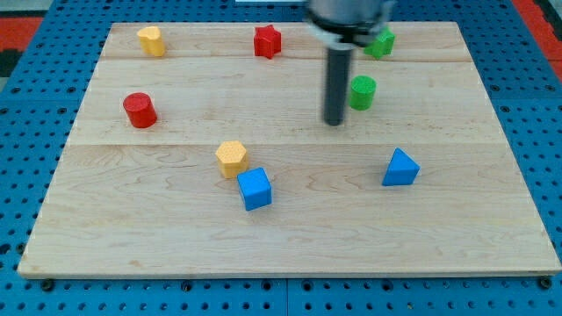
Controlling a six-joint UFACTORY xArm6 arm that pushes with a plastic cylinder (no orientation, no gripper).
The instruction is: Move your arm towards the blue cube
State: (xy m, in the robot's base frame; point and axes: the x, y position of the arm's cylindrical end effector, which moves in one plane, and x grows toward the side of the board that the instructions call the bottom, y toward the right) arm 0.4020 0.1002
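The blue cube (255, 189) lies on the wooden board (176, 237), below the middle and a little to the view's left. A yellow hexagonal block (231, 157) touches its upper left corner. My tip (334, 122) is moving over the board right of centre, well above and to the right of the blue cube. It is just left of a green cylinder (362, 91), apart from it.
A blue triangular block (400, 168) lies at lower right. A red cylinder (140, 110) is at left, a yellow block (151, 40) at top left, a red star block (267, 41) at top centre, a green star block (380, 42) at top right.
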